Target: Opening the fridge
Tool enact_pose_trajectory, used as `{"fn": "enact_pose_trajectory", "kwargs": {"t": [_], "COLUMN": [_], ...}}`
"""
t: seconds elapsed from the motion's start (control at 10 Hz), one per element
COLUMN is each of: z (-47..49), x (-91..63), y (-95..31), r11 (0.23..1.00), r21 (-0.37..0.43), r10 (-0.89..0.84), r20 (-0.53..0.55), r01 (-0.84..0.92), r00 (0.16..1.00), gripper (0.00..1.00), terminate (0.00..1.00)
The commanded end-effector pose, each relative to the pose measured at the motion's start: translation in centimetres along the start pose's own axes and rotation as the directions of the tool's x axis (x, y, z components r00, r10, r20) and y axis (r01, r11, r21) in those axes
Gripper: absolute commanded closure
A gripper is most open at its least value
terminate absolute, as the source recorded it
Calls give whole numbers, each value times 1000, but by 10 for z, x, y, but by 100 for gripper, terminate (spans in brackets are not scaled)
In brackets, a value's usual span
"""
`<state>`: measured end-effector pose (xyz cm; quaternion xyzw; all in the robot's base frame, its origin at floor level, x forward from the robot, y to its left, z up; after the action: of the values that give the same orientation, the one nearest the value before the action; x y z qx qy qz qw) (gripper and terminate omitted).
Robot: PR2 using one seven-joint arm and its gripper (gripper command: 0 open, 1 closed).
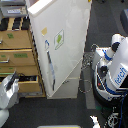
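Observation:
The tall white fridge stands in the middle of the exterior view. Its large upper door carries a green-figure sticker and a long vertical handle near its left edge. The lower drawers show below the door. I cannot tell whether the door is shut flush or slightly ajar. A white-grey arm reaches in at the lower left, with the dark gripper at its tip. The gripper is left of the handle and lower, apart from it, in front of the cabinet. Its jaws are too small and blurred to read.
A tan wooden drawer cabinet with green labels stands right against the fridge's left side. A white-and-blue robot body with cables stands at the exterior view's right. The floor is dark.

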<state>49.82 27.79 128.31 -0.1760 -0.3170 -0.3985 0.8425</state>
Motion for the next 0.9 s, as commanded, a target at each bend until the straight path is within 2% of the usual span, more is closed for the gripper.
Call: {"fn": "enact_pose_trajectory", "kwargs": {"t": [0.1,0.2,0.4,0.6,0.8,0.9], "z": [260,196,94,-29,-105,-183], "x": [-132,-122,-112,-100,-80,-45], "y": [-286,-208,-79,19,53,76], "r11": [965,984,985,981,986,989], "r21": [-140,-127,-165,-128,-93,-77], "r10": [-187,-110,58,123,111,90], "r20": [219,123,-7,-178,-274,-363], "r01": [220,126,-58,-147,-141,-126], "r00": [958,986,998,976,955,927], "gripper": [100,0,0,0,0,0], "terminate": [0,0,0,0,0,0]}}
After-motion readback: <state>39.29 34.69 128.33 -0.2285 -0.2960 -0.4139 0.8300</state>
